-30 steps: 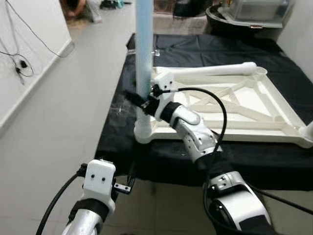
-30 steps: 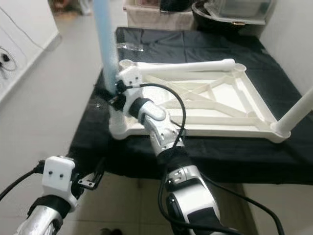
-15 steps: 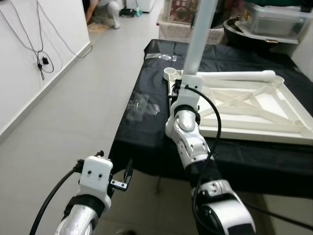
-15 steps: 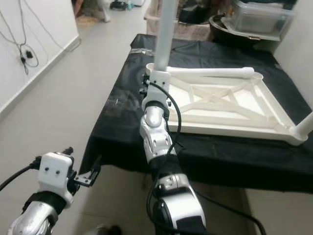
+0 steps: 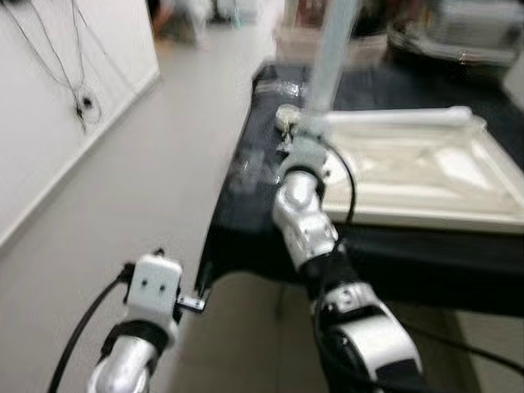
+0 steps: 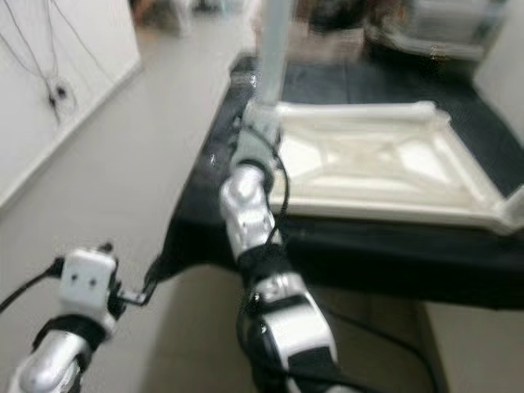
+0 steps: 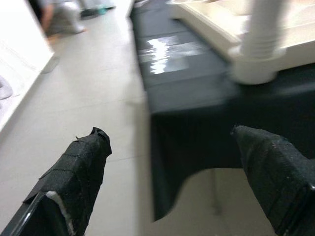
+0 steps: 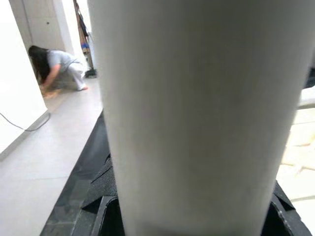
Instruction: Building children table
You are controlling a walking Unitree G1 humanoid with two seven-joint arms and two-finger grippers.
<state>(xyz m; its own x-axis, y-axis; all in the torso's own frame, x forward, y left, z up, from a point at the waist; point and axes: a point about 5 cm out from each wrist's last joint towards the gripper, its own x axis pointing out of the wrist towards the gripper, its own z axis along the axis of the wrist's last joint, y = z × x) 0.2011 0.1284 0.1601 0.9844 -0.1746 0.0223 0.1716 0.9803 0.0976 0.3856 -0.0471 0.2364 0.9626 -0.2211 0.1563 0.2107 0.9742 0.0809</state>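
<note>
Nearest, the left gripper point(image 7: 167, 182) hangs over the pale tiled floor point(image 5: 115, 205) just off the near left corner of the black-draped table point(image 5: 393, 254), its fingers point(image 7: 74, 182) spread wide with nothing between them. The right gripper point(image 5: 301, 135) reaches to the near left corner of the white upturned tabletop point(image 5: 409, 180), its fingers closed around the upright white leg point(image 8: 197, 113) standing there. The tabletop's near edge lies close to the cloth's edge. Left, open floor runs along a white wall point(image 5: 57, 90) with dangling cables point(image 5: 82, 102); far back a person point(image 8: 56, 69) crouches. No writing is legible.
</note>
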